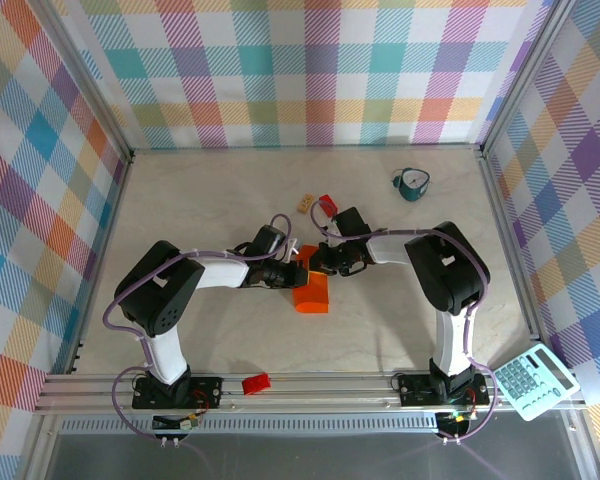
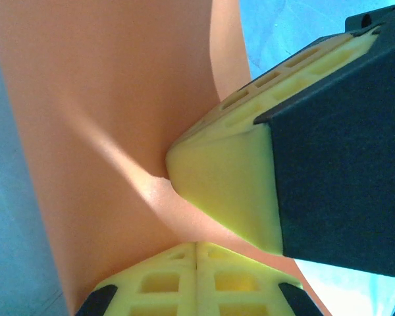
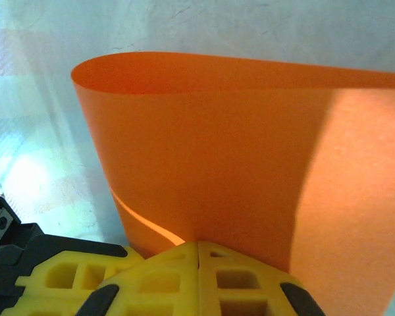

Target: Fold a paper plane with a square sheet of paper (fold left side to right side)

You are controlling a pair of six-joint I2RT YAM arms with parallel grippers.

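Top external view: the square sheet of paper (image 1: 312, 294) sits at the middle of the table (image 1: 200, 200), caught between the left gripper (image 1: 298, 272) and the right gripper (image 1: 325, 262), which meet nose to nose above it. The visible orange patch is a short oblong. Its long axis runs from the grippers down toward the bottom of the frame, leaning slightly right, and its free lower edge faces the arm bases. This view alone shows the surroundings: a small red block (image 1: 327, 205) and a small tan block (image 1: 304, 203) just above the grippers, a teal cup (image 1: 413, 183) at upper right, and a calculator (image 1: 528, 380) at lower right. Left wrist view adds the contact: that gripper's yellow pads (image 2: 184, 283) are pressed together at the bottom edge with the paper running into their seam. A yellow finger (image 2: 224, 191) of the right gripper comes in from the right and dents the sheet. Right wrist view reveals the shape, which is hidden from above. The sheet stands up out of the closed right pads (image 3: 217, 276) and curls over, its rounded bend running down the left side and its open edges crossing the upper frame. Both grippers are clamped on the paper.
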